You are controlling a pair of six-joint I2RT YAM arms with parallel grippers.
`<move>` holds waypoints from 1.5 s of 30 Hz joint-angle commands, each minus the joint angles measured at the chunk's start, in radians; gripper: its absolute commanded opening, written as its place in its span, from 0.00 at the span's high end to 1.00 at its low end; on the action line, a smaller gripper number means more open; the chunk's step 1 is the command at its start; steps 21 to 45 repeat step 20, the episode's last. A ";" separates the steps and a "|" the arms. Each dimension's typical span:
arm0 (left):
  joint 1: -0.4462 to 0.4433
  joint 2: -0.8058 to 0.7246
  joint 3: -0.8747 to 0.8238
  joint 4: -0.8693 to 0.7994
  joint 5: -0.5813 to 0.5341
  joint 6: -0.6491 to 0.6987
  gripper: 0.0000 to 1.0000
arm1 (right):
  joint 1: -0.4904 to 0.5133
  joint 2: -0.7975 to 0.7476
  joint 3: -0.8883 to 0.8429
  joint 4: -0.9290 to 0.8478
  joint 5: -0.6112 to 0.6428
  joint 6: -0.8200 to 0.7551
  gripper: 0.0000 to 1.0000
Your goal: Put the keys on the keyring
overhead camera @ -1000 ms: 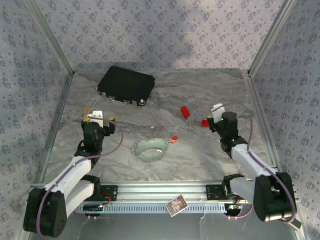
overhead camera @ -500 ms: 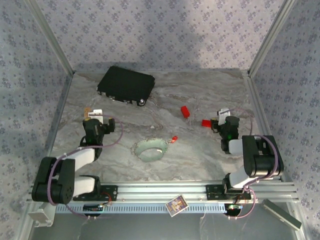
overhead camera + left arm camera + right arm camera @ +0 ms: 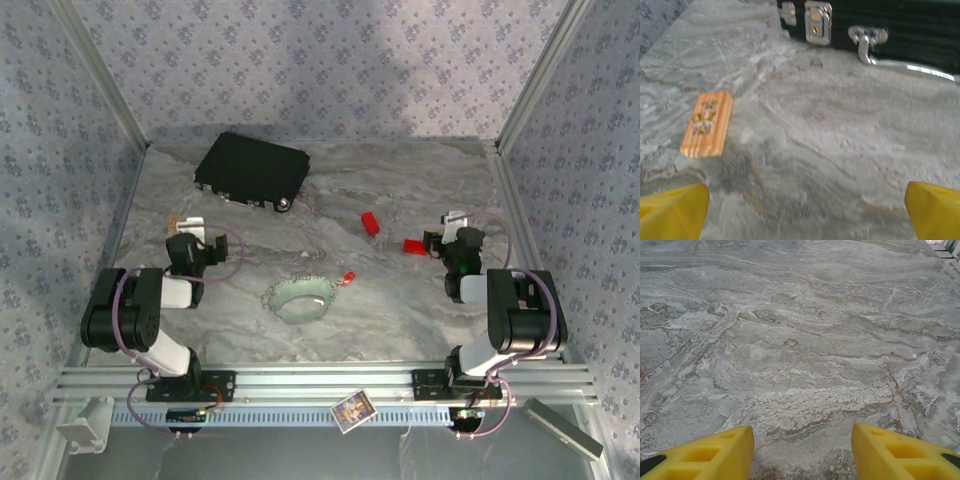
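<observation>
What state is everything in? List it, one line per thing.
left gripper: open, empty
right gripper: open, empty
keyring: lying flat on table, unheld
red key: on table beside keyring
black case: lid closed
wooden block: lying flat

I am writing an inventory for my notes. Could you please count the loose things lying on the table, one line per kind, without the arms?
Red blocks: 2
Black case: 1
Keyring: 1
Red key: 1
Wooden block: 1
Total: 6
</observation>
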 commanded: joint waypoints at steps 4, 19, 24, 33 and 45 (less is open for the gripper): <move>0.015 -0.011 0.060 -0.021 0.062 -0.011 0.00 | -0.005 0.002 0.019 0.013 -0.010 0.016 0.44; 0.027 -0.008 0.065 -0.032 0.089 -0.015 0.00 | -0.004 0.005 0.021 0.009 -0.008 0.017 0.29; 0.027 -0.009 0.064 -0.032 0.089 -0.014 0.00 | -0.004 0.004 0.020 0.010 -0.008 0.017 0.24; 0.027 -0.009 0.064 -0.032 0.089 -0.014 0.00 | -0.004 0.004 0.020 0.010 -0.008 0.017 0.24; 0.027 -0.009 0.064 -0.032 0.089 -0.014 0.00 | -0.004 0.004 0.020 0.010 -0.008 0.017 0.24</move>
